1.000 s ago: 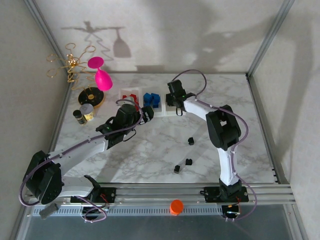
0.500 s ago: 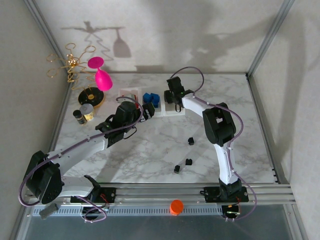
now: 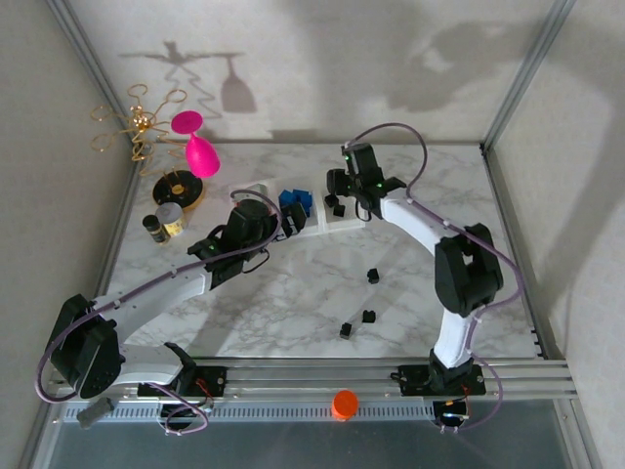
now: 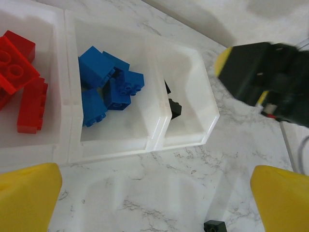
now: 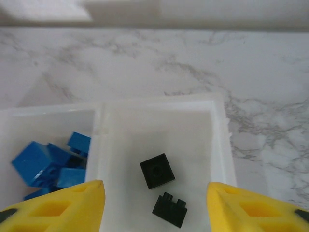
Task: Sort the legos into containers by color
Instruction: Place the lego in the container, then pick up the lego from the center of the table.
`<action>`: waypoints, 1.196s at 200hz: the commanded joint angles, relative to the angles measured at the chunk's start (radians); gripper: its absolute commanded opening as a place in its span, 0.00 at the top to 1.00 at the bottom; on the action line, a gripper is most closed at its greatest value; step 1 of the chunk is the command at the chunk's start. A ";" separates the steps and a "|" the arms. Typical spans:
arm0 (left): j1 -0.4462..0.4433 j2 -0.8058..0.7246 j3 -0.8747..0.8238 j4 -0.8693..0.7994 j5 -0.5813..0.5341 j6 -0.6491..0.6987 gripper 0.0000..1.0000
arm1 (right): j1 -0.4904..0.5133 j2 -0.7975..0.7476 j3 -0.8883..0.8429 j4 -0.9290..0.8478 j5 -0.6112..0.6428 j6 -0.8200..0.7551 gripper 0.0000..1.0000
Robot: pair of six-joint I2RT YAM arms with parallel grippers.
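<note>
pose | right arm (image 3: 411, 214) stretched over black-brick bin (image 5: 179, 135), jaws apart | left arm (image 3: 156, 283) by containers (image 4: 112, 150), jaws wide

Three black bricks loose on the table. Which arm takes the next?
Likely right: the right claw hangs open above the black-brick bin, and the loose black bricks lie on its side. The left claw, open, is farther left.
</note>
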 commanded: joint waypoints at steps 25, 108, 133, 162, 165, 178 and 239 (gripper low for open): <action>-0.039 -0.029 0.004 0.003 0.013 0.021 0.00 | 0.001 -0.144 -0.197 -0.016 -0.023 0.055 0.44; -0.177 -0.036 -0.077 0.014 -0.004 -0.043 0.01 | 0.006 -0.385 -0.590 -0.148 -0.032 0.140 0.41; -0.213 -0.046 -0.112 0.029 -0.049 -0.078 0.00 | 0.017 -0.419 -0.665 -0.153 0.002 0.164 0.39; -0.225 -0.058 -0.145 0.043 -0.072 -0.100 0.01 | 0.046 -0.395 -0.703 -0.120 -0.049 0.178 0.42; -0.226 -0.059 -0.147 0.044 -0.072 -0.100 0.01 | 0.050 -0.391 -0.706 -0.118 -0.046 0.179 0.43; -0.226 -0.056 -0.152 0.039 -0.077 -0.101 0.00 | 0.064 -0.363 -0.710 -0.111 -0.032 0.181 0.45; -0.229 -0.050 -0.144 0.029 -0.083 -0.095 0.01 | 0.086 -0.302 -0.691 -0.132 0.040 0.176 0.64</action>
